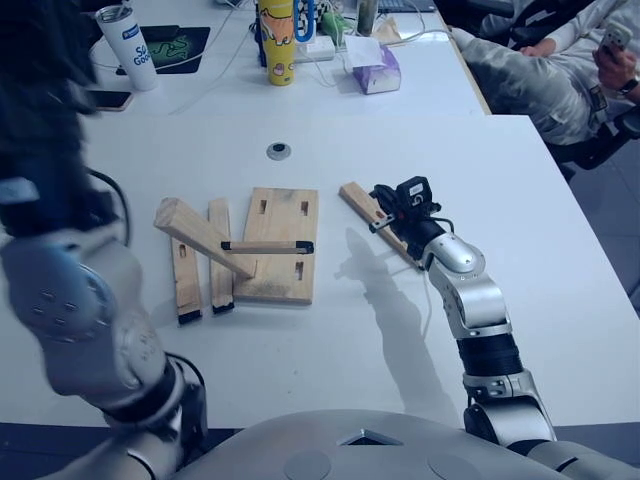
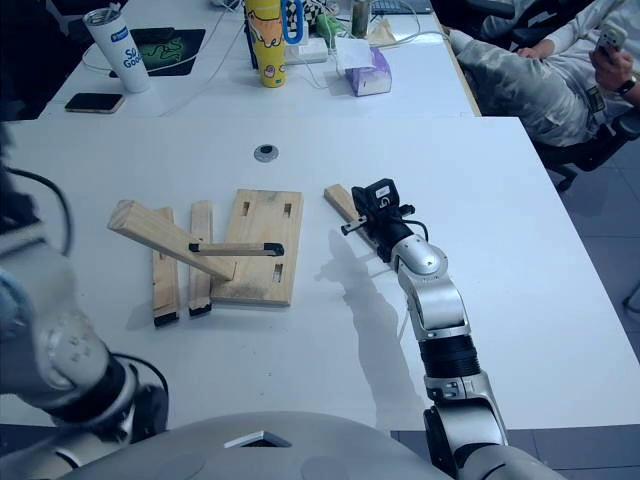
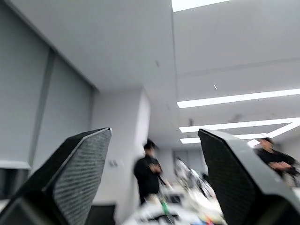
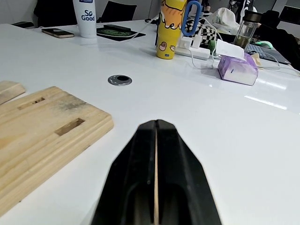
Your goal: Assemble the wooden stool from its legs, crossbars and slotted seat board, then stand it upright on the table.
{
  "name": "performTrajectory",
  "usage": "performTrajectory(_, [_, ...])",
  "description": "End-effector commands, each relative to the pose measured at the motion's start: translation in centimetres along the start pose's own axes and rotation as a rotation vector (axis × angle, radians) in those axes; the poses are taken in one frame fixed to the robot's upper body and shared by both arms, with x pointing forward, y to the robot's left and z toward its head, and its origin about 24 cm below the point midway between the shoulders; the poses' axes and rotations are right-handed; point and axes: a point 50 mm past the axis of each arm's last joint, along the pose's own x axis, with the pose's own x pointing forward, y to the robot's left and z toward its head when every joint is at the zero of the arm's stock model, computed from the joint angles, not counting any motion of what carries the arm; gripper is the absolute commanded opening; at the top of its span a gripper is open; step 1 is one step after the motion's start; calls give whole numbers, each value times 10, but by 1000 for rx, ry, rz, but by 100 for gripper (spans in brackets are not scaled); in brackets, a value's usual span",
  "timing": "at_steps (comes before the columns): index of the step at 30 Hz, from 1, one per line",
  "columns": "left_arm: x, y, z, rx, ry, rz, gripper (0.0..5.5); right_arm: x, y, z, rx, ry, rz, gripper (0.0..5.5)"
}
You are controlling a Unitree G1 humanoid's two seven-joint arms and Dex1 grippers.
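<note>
Seat board point(image 1: 285, 275) flat on table point(image 1: 520, 200), slots up, likely to take legs | leg point(image 1: 355, 198) at its 3 o'clock, under right fingers point(image 4: 136, 173), clenched empty | left fingers point(image 3: 79, 178) spread, raised clear.

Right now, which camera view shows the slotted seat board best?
The right eye view: the whole seat board lies flat, its slots visible, a thin crossbar across it. The left eye view shows the same. The right wrist view catches one corner with two slots. The left wrist view faces the ceiling.
</note>
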Motion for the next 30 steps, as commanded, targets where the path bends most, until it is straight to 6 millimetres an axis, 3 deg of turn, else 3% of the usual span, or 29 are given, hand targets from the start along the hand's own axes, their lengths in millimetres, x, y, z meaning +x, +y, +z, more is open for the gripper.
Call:
performTrajectory(1, [-11,73,-60,249,425,247,343,-1,-1,0,6,-8,-34,0])
performTrajectory(3, [-59,99,-106,238,733,296,343,-3,0,-2,10,-6,-47,0])
performTrajectory(4, [-79,106,-116,232,800,303,343,-3,0,-3,10,-6,-52,0])
performTrajectory(6, [-119,92,-137,170,1013,149,343,-3,2,-4,16,-2,-48,0])
performTrajectory(9, [-155,67,-150,19,1216,-63,343,-5,2,-5,15,1,-59,0])
performTrajectory(14, [-167,51,-144,-20,1289,-218,343,-6,3,-5,10,2,-59,0])
performTrajectory(17, [-184,46,-146,-21,1393,-273,343,-5,2,-4,7,0,-61,0])
performTrajectory(22, [-208,37,-146,-47,1502,-295,343,-3,2,-2,3,-2,-56,0])
performTrajectory(30, [-222,32,-150,-43,1565,-266,343,-2,2,-1,0,-5,-53,0])
